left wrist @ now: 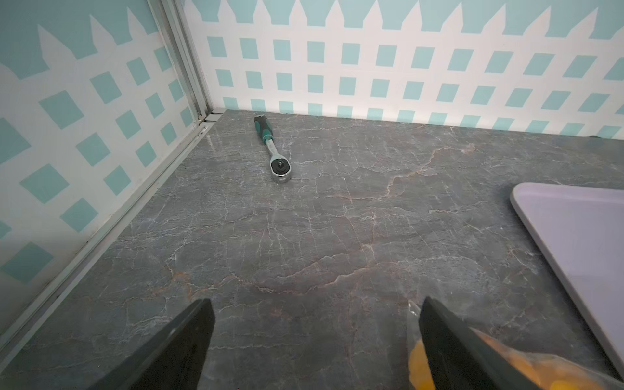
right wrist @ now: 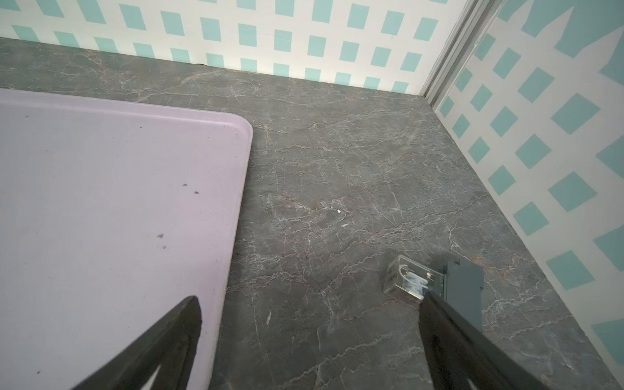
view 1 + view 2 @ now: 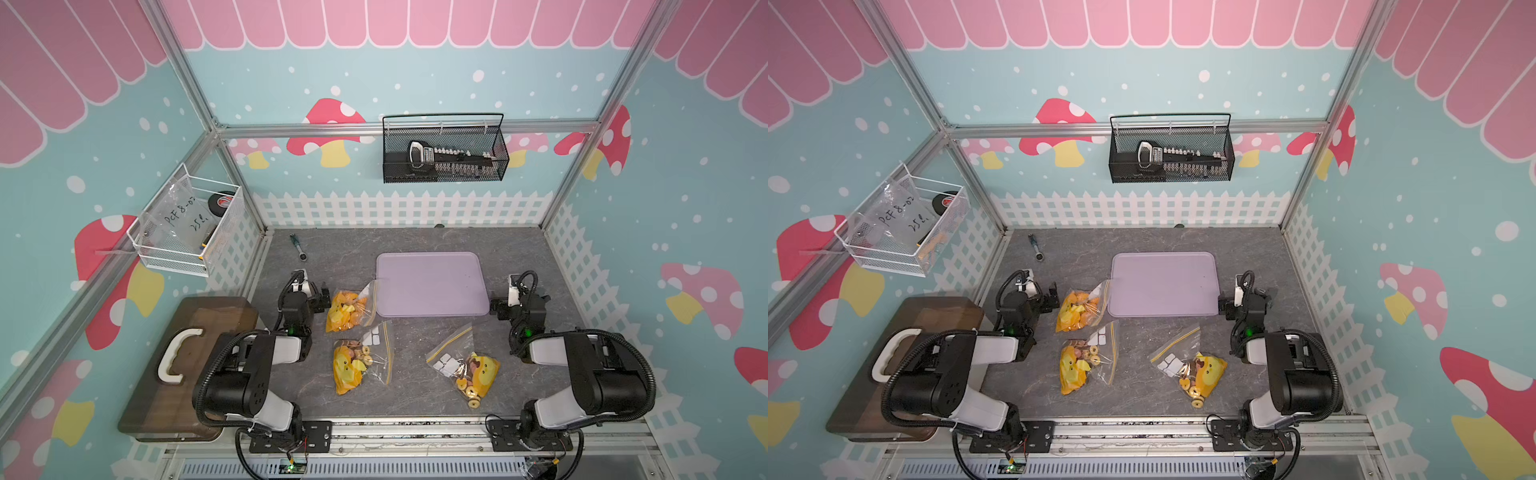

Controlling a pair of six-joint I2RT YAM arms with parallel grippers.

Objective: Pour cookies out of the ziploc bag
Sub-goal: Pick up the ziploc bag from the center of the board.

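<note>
Cookies [image 3: 345, 316], orange-golden and seemingly some ringed, fill three ziploc bags [image 3: 380, 349].

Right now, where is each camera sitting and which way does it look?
Top views: high over the near edge, looking down on the table; both arms show, the left arm and the right arm.
Left wrist: on the left arm, facing the far corner with the ratchet; the open left gripper shows.
Right wrist: on the right arm, facing the opposite far corner; the open right gripper shows.
Shared: all views catch the lilac tray.
</note>
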